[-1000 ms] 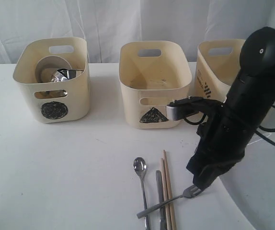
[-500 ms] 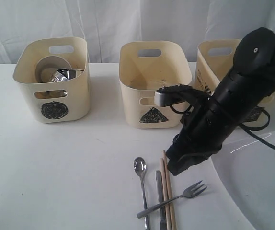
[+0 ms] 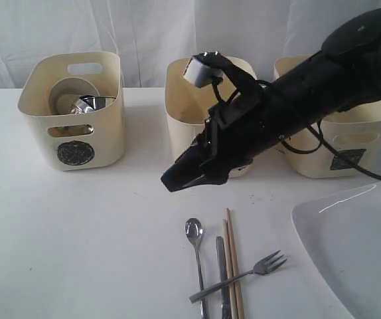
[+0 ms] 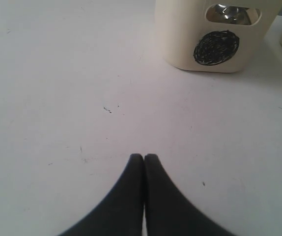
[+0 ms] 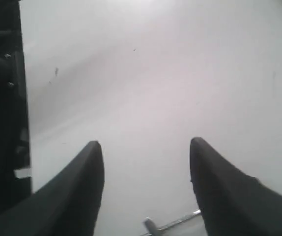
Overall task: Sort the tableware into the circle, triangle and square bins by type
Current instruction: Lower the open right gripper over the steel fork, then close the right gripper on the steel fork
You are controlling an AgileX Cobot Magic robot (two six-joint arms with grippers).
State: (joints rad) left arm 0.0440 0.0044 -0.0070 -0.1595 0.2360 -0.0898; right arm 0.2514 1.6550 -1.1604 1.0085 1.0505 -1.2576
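— Steel on the table (image 3: pixel 77 232) near your right gripper (image 3: pixel 177 181)?
— Spoon (image 3: pixel 193 231), knife (image 3: pixel 221 256), fork (image 3: pixel 267 266), beside wooden chopsticks (image 3: pixel 229 229); my jaws stand apart, empty.
— Beyond?
— My arm (image 3: pixel 297 100) hides the triangle bin's (image 3: pixel 179 109) mark. The circle bin (image 3: pixel 71 133), scribbled black, holds steelware (image 3: pixel 87 103). My left gripper (image 4: pixel 144 156) is pinched together.

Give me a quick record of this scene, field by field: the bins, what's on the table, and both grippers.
circle bin: holds white bowl and steel ware
triangle bin: middle, partly behind right arm
square bin: rightmost
on table: spoon, knife, chopsticks, fork lying across knife and chopsticks, plate
left gripper: shut, empty
right gripper: open, empty, above table
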